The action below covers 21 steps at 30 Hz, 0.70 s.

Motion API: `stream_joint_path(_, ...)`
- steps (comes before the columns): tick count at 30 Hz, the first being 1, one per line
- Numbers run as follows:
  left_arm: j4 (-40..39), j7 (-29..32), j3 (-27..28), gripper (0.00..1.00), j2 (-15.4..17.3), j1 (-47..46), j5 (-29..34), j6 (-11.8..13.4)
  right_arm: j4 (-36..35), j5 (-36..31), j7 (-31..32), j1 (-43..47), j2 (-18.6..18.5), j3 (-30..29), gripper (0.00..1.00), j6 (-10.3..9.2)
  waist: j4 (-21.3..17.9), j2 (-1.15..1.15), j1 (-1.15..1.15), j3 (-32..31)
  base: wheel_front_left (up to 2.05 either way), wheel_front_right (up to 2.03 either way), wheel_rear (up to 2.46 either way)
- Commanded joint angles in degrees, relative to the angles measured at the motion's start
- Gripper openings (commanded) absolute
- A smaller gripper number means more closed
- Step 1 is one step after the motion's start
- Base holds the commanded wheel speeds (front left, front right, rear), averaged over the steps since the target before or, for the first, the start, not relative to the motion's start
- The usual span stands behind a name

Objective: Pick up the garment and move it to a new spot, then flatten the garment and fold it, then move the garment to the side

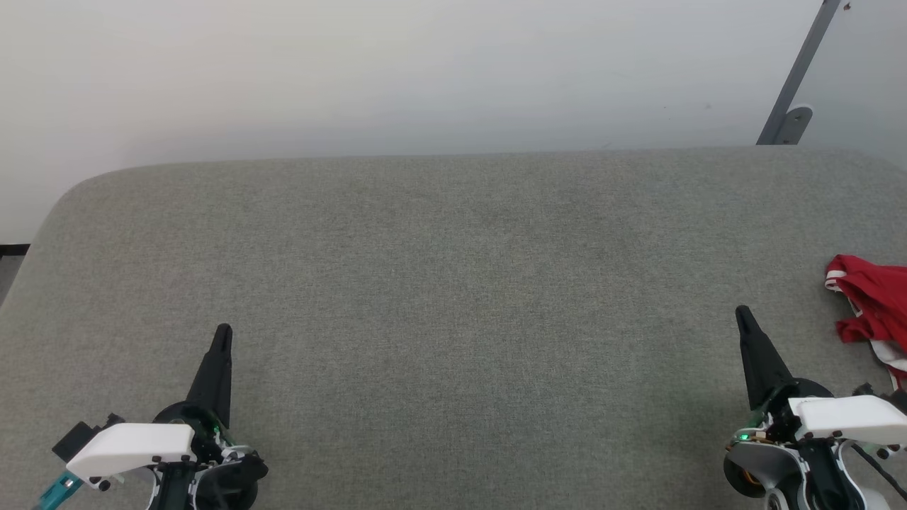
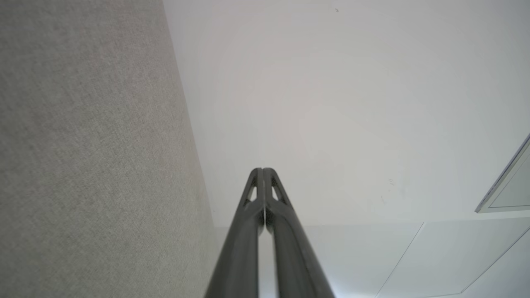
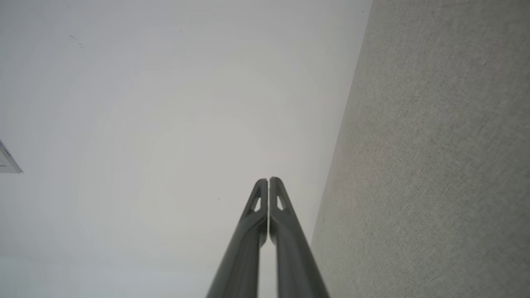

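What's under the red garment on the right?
The garment lies crumpled on the grey fabric surface. Anything beneath its folds is covered, and its right part runs out of frame.

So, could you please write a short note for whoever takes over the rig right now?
Tools: the left tool is shut and empty, at the lower left of the head view. The right tool is shut and empty, at the lower right.
Things: the garment, red with white trim, lies bunched on the grey padded surface at the far right. It is beyond the right tool and apart from it, partly cut off by the picture's edge.
Done: nothing that shows; the garment looks crumpled, not flat or folded.
Left: pick it up, move it to a new spot, flatten, fold, set aside.
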Motion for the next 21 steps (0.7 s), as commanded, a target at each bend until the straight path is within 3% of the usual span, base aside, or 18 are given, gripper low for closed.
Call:
stream_joint_path(1,-0.02,0.14,0.2,0.0,-0.01,-0.78,-0.09,0.03,0.08,0.2,0.09,-0.24,0.11,-0.1,0.0,0.02,0.0,0.0,0.0,0.0,0.0,0.0,0.0)
stream_joint_path(21,-0.01,0.42,0.5,0.0,-0.25,-0.77,0.24,0.02,0.08,0.21,0.08,-0.24,0.1,-0.09,0.0,0.02,0.0,0.0,0.0,0.0,0.0,0.0,0.0)
